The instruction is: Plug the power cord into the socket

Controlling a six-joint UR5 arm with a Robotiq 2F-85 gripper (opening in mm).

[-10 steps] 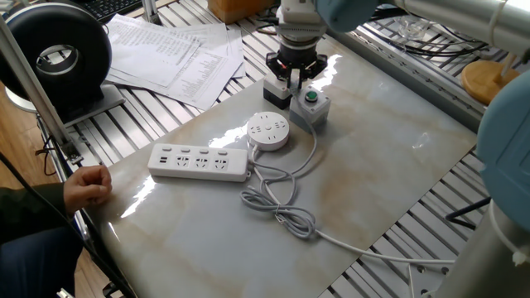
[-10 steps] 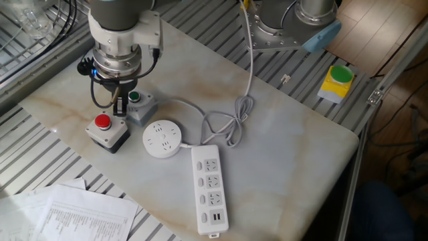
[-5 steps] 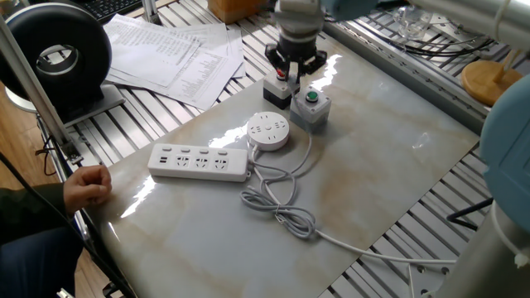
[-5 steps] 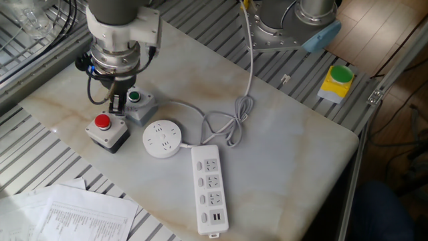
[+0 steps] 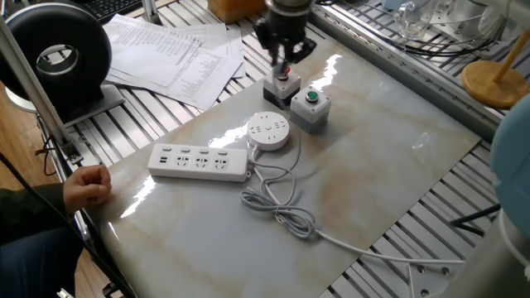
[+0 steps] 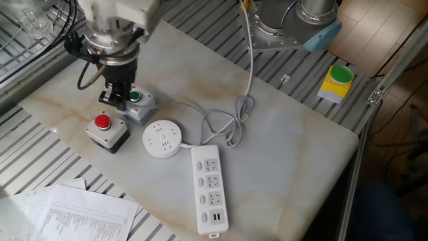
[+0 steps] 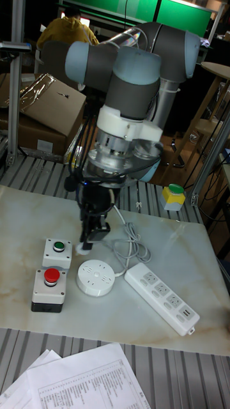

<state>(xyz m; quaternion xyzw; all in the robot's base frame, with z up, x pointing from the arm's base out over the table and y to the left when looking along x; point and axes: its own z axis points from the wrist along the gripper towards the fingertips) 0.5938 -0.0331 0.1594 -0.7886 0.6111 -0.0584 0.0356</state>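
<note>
The round white socket [image 5: 269,130] [image 6: 163,139] [image 7: 95,278] lies on the marble table between the button boxes and the power strip. The thin white power cord [image 5: 278,204] [image 6: 226,124] [image 7: 130,247] lies looped beside it, and one end rises toward my gripper. My gripper [image 5: 284,60] [image 6: 115,99] [image 7: 86,246] hangs above the two button boxes, behind the socket. It looks shut on a small white plug at its tips. The plug is above the table and not over the socket.
A grey box with a red button [image 5: 281,87] [image 6: 103,127] and one with a green button [image 5: 311,103] [image 6: 137,104] sit under the gripper. A long white power strip [image 5: 199,161] [image 6: 208,187] lies nearby. There are papers [image 5: 178,54], a person's hand [image 5: 87,184] and a yellow box [image 6: 336,80].
My gripper has lifted from between the button boxes and shifted a little. The cord's curve beside the green button box has pulled up with it.
</note>
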